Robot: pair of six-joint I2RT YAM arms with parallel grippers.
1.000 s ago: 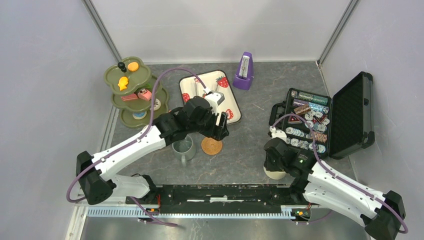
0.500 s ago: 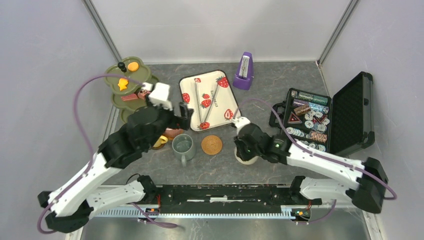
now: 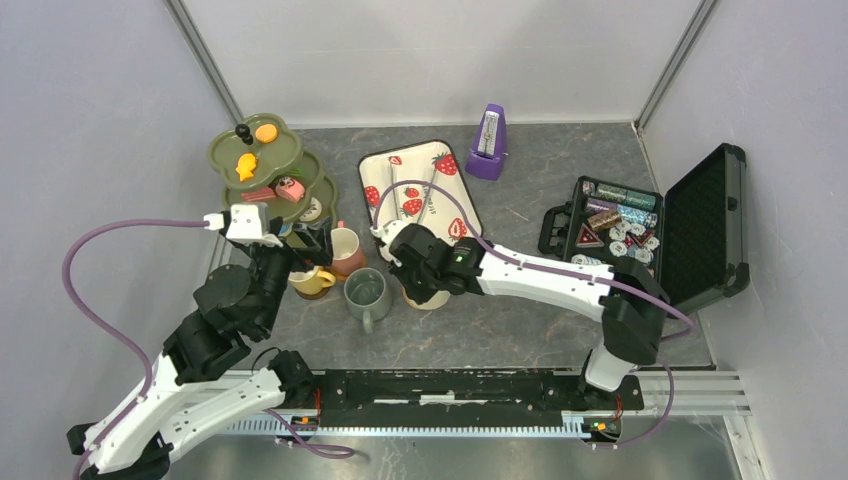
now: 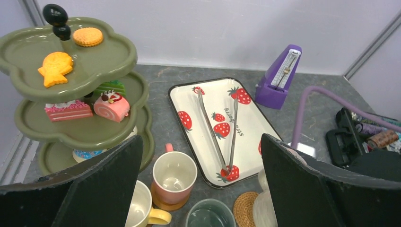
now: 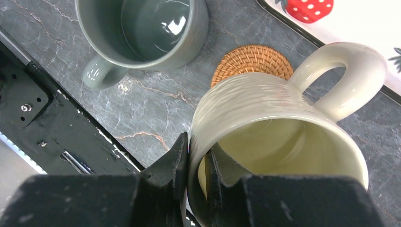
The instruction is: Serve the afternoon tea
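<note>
Squarely over the woven coaster (image 5: 250, 59): cream mug (image 5: 279, 127), mouth up, handle toward the strawberry tray (image 5: 369, 23), hiding the coaster's near half. Cannot tell whether base and coaster touch. Pinched at the wall just under the rim by the right fingers (image 5: 176, 163), one outside the cup and one inside. Just beside it on the grey stone surface (image 5: 156, 113), toward the left arm: grey-green mug (image 5: 142, 28), upright, handle toward the arm bases, apart from the cream one. Farther left in the top view, yellow mug (image 3: 310, 281) and pink mug (image 3: 347, 248), both upright and close together, the pink one seated on a brown coaster (image 4: 163, 204). Above that pair, left fingers (image 4: 104, 189) spread wide, gripping nothing. Behind the mugs, in the far left corner, olive-green tiered stand (image 4: 101, 64): on the top tier a fish-shaped orange pastry (image 4: 55, 67) and a round biscuit (image 4: 88, 36); on the middle tier a pink layered slice (image 4: 68, 110) touching a pink roll (image 4: 112, 105). On the tray, a pair of metal tongs (image 4: 208, 127) lying lengthwise. Beyond the tray, near the back wall, purple metronome (image 4: 279, 78). Well apart at the right edge, black case (image 3: 700, 230), lid raised, poker chips inside.
</note>
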